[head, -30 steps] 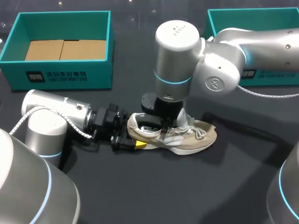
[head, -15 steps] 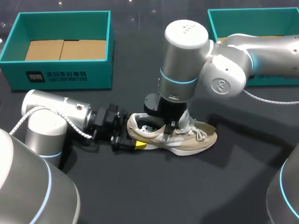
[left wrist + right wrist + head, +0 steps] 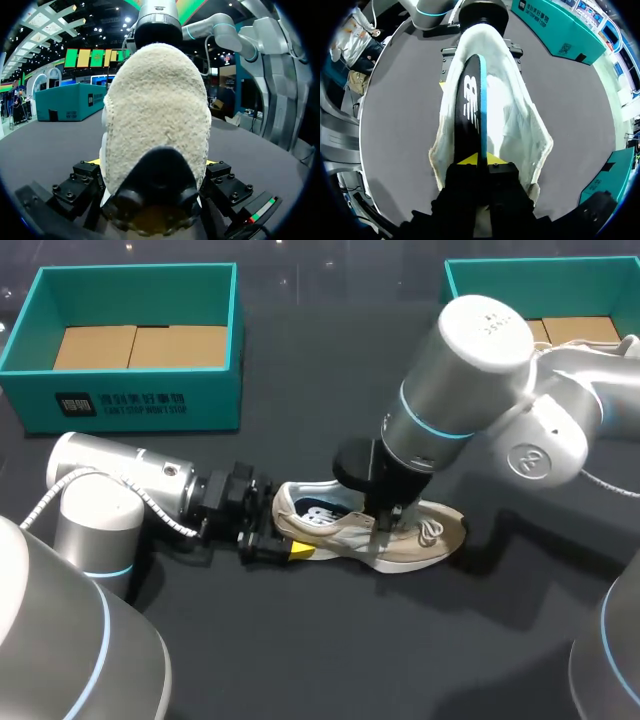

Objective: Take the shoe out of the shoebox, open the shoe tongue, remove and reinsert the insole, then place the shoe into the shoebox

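Now your shoe (image 3: 430,530) stands on its sole on the dark worktop (image 3: 300,640). It is well apart from the teal shoebox (image 3: 130,400) beyond its heel and from the second shoebox (image 3: 455,290) beyond its toe. Your left claw (image 3: 154,162) is clamped across the heel, one finger on each side, pinning the shoe down. Your right claw (image 3: 481,159) hangs over the laces, its yellow tips pinched together on the dark insole (image 3: 470,100). The insole runs from the tips back toward the heel inside the shoe's mouth, with the pale upper spread to either side.

I judge this to be the insole step; whether the insole is coming out or going in, I cannot tell. Either way, hold the heel grip firm so the shoe does not lift or skid with the pull. Move the right claw along the shoe's length, not across it, low and slowly, so the insole slides past the collar rather than folding. Watch the tongue and laces beside the tips, since they could snag. Grip only the insole, not the lining under it.
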You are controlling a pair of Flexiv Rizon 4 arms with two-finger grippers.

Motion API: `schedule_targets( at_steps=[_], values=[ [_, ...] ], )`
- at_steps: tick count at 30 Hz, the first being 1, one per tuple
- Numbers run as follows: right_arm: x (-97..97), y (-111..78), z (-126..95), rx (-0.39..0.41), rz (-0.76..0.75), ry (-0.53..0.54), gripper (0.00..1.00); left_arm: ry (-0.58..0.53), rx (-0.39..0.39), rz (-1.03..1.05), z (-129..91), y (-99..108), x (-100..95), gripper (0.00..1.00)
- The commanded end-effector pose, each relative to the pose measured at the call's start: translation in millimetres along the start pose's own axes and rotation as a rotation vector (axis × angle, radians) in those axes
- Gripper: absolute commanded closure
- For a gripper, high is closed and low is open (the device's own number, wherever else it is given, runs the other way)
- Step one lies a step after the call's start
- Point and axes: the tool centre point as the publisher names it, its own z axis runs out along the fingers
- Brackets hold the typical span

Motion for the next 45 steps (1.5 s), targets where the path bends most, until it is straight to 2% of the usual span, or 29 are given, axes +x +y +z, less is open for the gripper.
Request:
schedule_targets(
  at_steps=[1,7,10,16,23,28,35,36,37,38,39,41,45],
  values=[
    [3.7,-14.2,-13,-0.120,-0.026,-0.005,1.00,-0.002,-0.003,-0.001,0,2,0.0,1.00],
    [-4.4,-10.6,-18,-0.213,-0.094,0.031,1.00,-0.002,-0.003,-0.001,0,2,0.0,1.00],
    [-7.9,-3.2,-22,-0.224,-0.133,0.039,1.00,-0.002,-0.003,-0.001,0,2,0.0,1.00],
    [-7.0,23.7,-31,-0.209,-0.229,0.029,1.00,-0.002,-0.003,-0.001,0,2,0.0,1.00],
    [3.3,57.0,-33,-0.160,-0.352,0.047,1.00,-0.002,-0.003,-0.001,0,2,0.0,1.00],
    [6.7,69.3,-32,-0.133,-0.396,0.051,1.00,-0.002,-0.003,-0.001,0,2,0.0,1.00],
    [5.2,72.9,-31,-0.140,-0.406,0.051,1.00,-0.002,-0.003,-0.001,0,2,0.0,1.00],
    [4.9,72.6,-31,-0.141,-0.402,0.050,0.98,-0.002,-0.003,-0.001,0,2,0.0,1.00],
    [4.6,72.4,-32,-0.140,-0.398,0.049,0.76,-0.002,-0.003,-0.001,0,2,0.0,1.00],
    [3.4,71.8,-33,-0.137,-0.390,0.049,0.60,-0.002,-0.003,-0.001,0,2,0.0,1.00],
    [2.4,71.4,-33,-0.134,-0.381,0.050,0.54,-0.002,-0.003,-0.001,0,2,0.0,1.00],
    [0.1,71.2,-34,-0.121,-0.348,0.056,0.35,-0.002,-0.003,-0.001,0,2,0.0,1.00],
    [-3.7,72.0,-35,-0.107,-0.271,0.083,0.30,-0.002,-0.003,-0.001,0,2,0.0,1.00]
  ],
)
